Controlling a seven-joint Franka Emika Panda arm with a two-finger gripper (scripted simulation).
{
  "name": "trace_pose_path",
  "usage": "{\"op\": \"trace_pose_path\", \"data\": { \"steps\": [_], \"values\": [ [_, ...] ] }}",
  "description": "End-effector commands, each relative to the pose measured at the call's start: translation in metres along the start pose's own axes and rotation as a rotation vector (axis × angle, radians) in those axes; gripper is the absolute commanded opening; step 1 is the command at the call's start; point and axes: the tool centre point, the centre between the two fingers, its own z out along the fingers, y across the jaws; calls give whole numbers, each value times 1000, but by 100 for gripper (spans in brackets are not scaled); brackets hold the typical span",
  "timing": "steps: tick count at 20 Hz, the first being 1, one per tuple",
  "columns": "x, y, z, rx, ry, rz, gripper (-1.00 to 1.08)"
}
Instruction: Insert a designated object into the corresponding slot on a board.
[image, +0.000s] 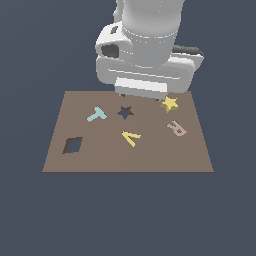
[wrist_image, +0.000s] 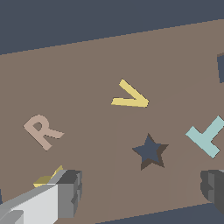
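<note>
The yellow star block (image: 169, 104) lies on the brown board (image: 100, 160) near its far edge, toward the exterior view's right. The dark star-shaped slot (image: 125, 112) is to its left and stands empty. My gripper (image: 143, 95) hangs low over the board's far edge, open and empty. In the wrist view the slot (wrist_image: 150, 151) lies between the two spread fingers (wrist_image: 70, 192), nearer the middle of the gap. The star block (wrist_image: 48, 178) peeks out from behind one finger, on its outer side. The fingertips just show below the hand in the exterior view.
On the board lie a light blue T piece (image: 96, 114), a yellow V piece (image: 131, 137) and a pinkish R piece (image: 176, 128). A dark diamond cutout (image: 73, 145) is at the exterior view's left front. Dark flat ground surrounds the board.
</note>
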Motion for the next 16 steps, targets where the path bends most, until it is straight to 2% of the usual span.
{"op": "trace_pose_path", "data": {
  "steps": [1, 9, 16],
  "values": [
    [-11, -10, 10, 0, -3, 48, 100],
    [-44, -50, 44, -1, -15, 221, 100],
    [-61, -81, 67, -1, -23, 335, 100]
  ]
}}
